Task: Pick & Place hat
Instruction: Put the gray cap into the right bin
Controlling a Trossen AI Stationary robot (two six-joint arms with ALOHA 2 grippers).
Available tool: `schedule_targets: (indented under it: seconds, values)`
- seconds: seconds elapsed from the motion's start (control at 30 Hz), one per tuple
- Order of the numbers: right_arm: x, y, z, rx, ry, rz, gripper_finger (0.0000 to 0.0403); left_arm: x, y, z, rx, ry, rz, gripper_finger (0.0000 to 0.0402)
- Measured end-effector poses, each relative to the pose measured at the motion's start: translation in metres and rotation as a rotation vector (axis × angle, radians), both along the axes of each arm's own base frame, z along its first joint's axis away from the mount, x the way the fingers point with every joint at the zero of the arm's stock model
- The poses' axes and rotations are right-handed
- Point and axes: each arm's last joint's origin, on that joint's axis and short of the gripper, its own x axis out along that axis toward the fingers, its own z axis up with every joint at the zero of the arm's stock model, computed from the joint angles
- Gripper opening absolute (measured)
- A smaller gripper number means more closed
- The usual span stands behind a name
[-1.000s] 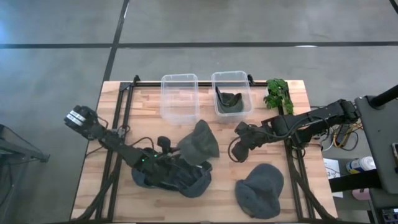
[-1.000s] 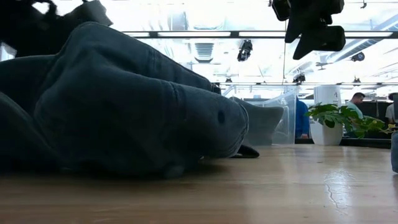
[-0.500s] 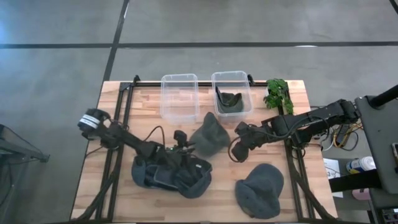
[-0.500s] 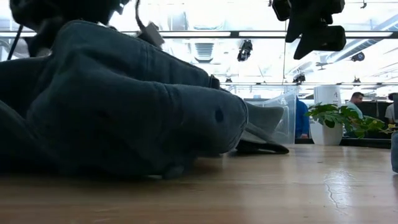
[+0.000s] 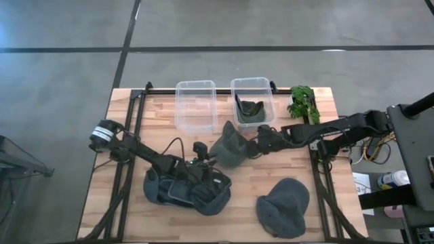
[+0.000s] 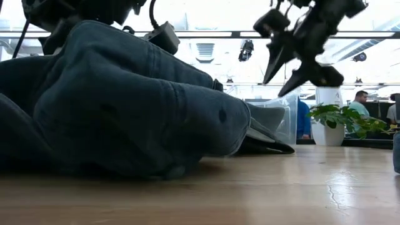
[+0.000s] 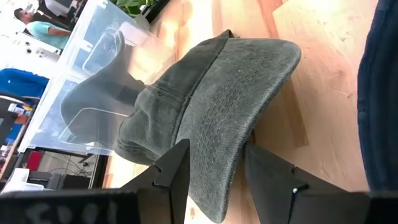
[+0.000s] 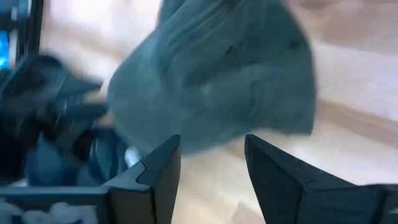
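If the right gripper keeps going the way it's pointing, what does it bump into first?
Most likely the grey hat lying just in front of the right gripper. Its open fingers point straight at it, though how near it is remains unclear.

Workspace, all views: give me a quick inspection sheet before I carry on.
Surface: wooden table, bare patches between items.
Job's things: grey cap lying in front of the bins; second grey cap near the front right; dark blue cap front left; right bin holds a dark cap, left bin looks empty.
Clutter: small green plant.
Grippers: left gripper open, beside the grey cap's brim; right gripper open, at its other side.
Cables: black leads along the left arm.
Surroundings: people in the room behind.
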Motion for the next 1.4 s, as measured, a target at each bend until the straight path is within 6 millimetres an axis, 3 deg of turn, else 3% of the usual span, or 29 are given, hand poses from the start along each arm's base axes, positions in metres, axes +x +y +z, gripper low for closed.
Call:
schedule_targets:
  seconds: [0.13,0.27,0.4,0.67,0.83,1.07,1.3,1.4]
  values:
    - [-0.007,-0.005,-0.022,-0.057,0.027,-0.141,0.0141,0.0,0.0,0.0,-0.002,-0.004,0.001,0.0142]
    - [-0.008,-0.006,-0.041,-0.077,0.086,-0.175,0.0107,0.002,0.0,0.002,-0.013,-0.031,0.002,0.0142]
    - [0.005,-0.006,-0.058,-0.085,0.084,-0.162,0.0079,0.004,0.002,0.004,-0.041,-0.058,-0.011,0.0142]
    - [0.044,-0.008,-0.084,0.006,-0.096,0.004,0.0046,0.009,0.009,0.001,-0.071,-0.066,-0.013,0.0142]
    - [0.049,-0.005,-0.089,0.063,-0.126,0.037,0.0034,0.013,0.012,0.003,-0.071,-0.075,0.002,0.0142]
    - [0.045,-0.005,-0.064,0.024,-0.205,0.087,0.0027,0.02,0.008,0.014,-0.051,-0.045,-0.004,0.0125]
    - [0.027,-0.009,-0.009,-0.116,-0.381,0.099,0.0027,0.028,0.003,0.029,-0.013,0.063,0.025,0.0026]
    - [0.013,-0.009,0.016,-0.18,-0.454,0.116,0.0027,0.03,0.003,0.046,-0.06,0.066,0.066,0.0011]
